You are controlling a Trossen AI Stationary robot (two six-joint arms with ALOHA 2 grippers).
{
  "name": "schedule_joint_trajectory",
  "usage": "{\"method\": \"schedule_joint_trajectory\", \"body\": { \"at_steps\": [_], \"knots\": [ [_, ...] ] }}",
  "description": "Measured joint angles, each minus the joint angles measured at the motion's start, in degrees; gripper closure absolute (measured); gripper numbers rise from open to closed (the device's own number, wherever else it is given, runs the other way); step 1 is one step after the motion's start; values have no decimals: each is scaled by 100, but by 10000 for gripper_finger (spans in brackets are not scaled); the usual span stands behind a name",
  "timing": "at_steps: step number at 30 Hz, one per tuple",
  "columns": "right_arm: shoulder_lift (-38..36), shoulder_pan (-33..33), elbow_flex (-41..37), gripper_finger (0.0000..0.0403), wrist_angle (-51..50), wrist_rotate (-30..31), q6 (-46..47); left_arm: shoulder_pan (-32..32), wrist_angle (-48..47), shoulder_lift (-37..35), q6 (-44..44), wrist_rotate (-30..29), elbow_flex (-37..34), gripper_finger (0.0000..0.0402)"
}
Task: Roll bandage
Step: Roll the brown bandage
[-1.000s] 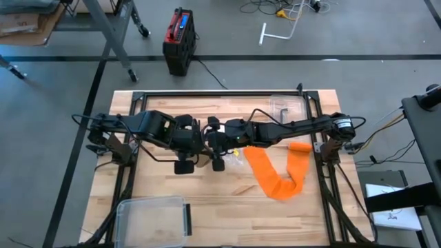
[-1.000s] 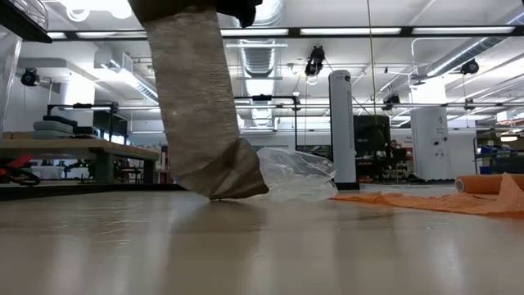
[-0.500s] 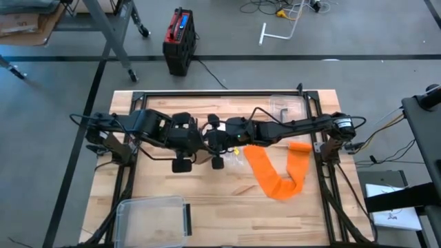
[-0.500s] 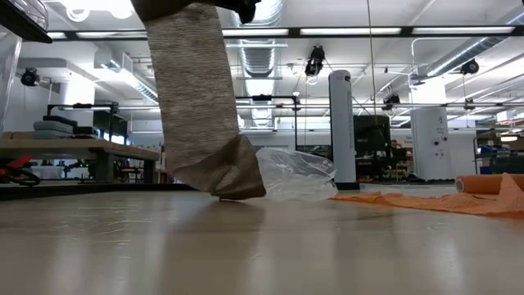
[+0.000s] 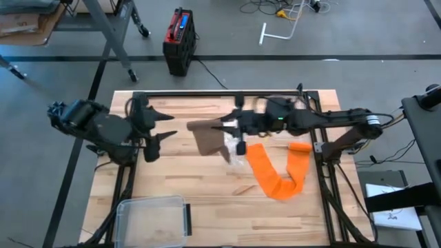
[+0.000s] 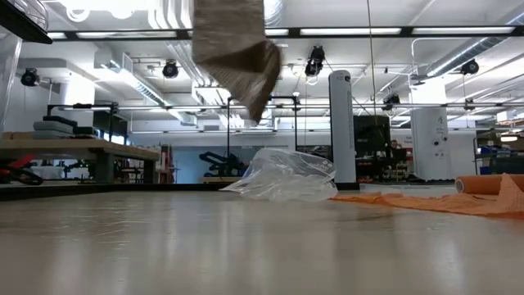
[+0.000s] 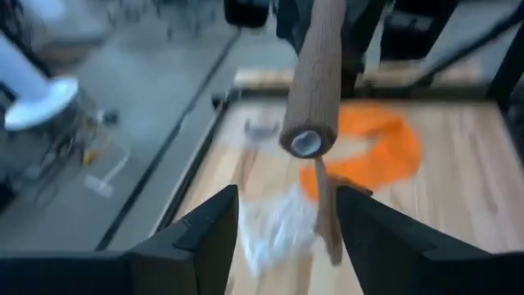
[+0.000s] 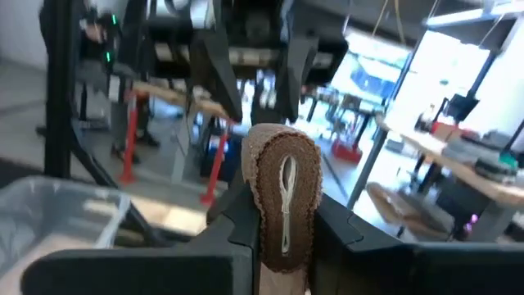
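The right gripper (image 5: 229, 127) is holding the brown bandage (image 5: 205, 137) clear of the desk (image 5: 172, 186), jaws closed on the rolled end; the right wrist view is showing the roll (image 8: 283, 205) clamped between both fingers (image 8: 246, 225). A loose tail is hanging from the roll and, in the low view, is dangling above the clear plastic bag (image 6: 282, 175) without touching the surface.

The left gripper (image 5: 160, 126) is now standing well apart from the bandage, near the left edge of the desk, jaws partly open and holding nothing. A second ago both grippers were meeting over the desk centre with the bandage reaching down to the surface; the left arm is now withdrawing and the bandage is rising.

Judgement: the hand-over is complete and the right arm alone is carrying the roll. The tail is remaining unwound, so rolling is not finished. The orange bandage (image 5: 272, 172) is lying unrolled on the desk, right of centre.
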Motion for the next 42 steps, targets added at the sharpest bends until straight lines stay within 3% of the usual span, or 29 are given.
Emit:
{"method": "schedule_joint_trajectory", "body": {
  "at_steps": [4, 11, 17, 21, 25, 31, 34, 38, 42],
  "knots": [
    [-316, 1, -365, 351, 758, -12, 388, -20, 1871, -663, 793, 69, -1328, 196],
    [-380, 7, -604, 349, 1422, -12, 960, -1, 5149, -1170, 2127, 285, -3345, 191],
    [-283, 101, -598, 350, 1616, -54, 1128, 261, 6820, -1275, 2529, 323, -4286, 195],
    [-159, 169, -602, 348, 1854, -43, 1156, 472, 7681, -1306, 2524, 922, -4577, 195],
    [-107, 165, -600, 352, 2004, -17, 1174, 655, 7952, -1118, 2508, 1278, -4697, 194],
    [-30, 167, -600, 348, 2193, -19, 1296, 852, 8252, -885, 2484, 1278, -4649, 223],
    [-17, 168, -600, 350, 2165, -23, 1327, 863, 8369, -871, 2493, 1256, -4649, 267],
    [-14, 193, -600, 352, 2267, -19, 1320, 859, 8438, -932, 2446, 1270, -4649, 371],
    [-17, 204, -600, 350, 2516, -32, 1320, 906, 8504, -880, 2327, 1274, -4682, 392]
  ]
}}
